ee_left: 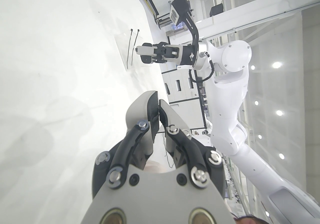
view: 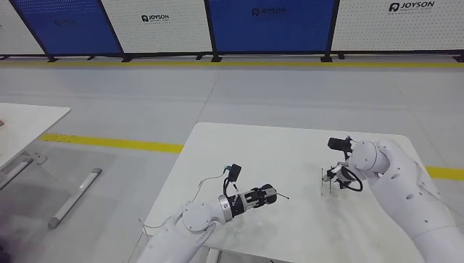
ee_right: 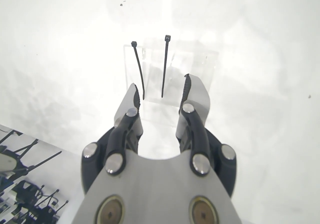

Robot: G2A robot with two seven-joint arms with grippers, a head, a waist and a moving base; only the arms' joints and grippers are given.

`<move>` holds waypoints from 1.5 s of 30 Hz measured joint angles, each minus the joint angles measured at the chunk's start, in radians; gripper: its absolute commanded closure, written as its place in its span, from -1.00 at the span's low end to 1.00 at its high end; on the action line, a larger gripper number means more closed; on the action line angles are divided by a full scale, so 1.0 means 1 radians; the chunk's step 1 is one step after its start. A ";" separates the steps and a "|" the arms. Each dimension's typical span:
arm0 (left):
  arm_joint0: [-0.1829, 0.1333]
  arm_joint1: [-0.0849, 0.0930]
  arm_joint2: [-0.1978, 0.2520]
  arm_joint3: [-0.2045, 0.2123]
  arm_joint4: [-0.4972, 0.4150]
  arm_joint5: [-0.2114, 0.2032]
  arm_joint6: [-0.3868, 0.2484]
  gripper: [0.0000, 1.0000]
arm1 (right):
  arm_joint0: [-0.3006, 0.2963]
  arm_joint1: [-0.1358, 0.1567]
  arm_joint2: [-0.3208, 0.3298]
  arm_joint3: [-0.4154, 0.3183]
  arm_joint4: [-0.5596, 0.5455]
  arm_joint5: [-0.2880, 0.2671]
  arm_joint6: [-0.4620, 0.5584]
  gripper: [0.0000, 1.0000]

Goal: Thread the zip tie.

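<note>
Clear plate point(ee_right: 197, 67), barely discernible, carries two black zip ties point(ee_right: 165, 67).

Two zip ties point(ee_right: 140, 70) lie side by side on a clear plate point(ee_right: 200, 65), on the right half of the worktop point(view: 290, 154). Right gripper point(ee_right: 161, 87) is at their tail ends. Left gripper point(view: 270, 194) is front-centre, well apart from the plate.

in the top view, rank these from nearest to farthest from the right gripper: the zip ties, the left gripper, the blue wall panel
1. zip ties, lying on the clear plate right under the open right gripper.
2. left gripper, shut, across the table on the robot's left side.
3. blue wall panel, far past the table, across the floor.
</note>
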 measured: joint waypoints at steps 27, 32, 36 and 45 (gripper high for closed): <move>0.000 0.000 0.000 0.000 0.000 0.000 0.000 1.00 | 0.123 -0.112 -0.092 0.283 0.020 -0.008 -0.025 0.46; 0.000 0.000 0.000 0.000 0.000 0.000 0.000 1.00 | 0.142 -0.138 -0.109 0.338 0.022 -0.016 -0.031 0.46; 0.000 0.000 0.000 0.000 0.000 0.000 0.000 1.00 | 0.155 -0.157 -0.118 0.381 0.028 -0.029 -0.037 0.48; 0.000 0.000 0.000 0.000 0.000 0.000 0.000 1.00 | 0.181 -0.195 -0.132 0.465 0.032 -0.056 -0.051 0.50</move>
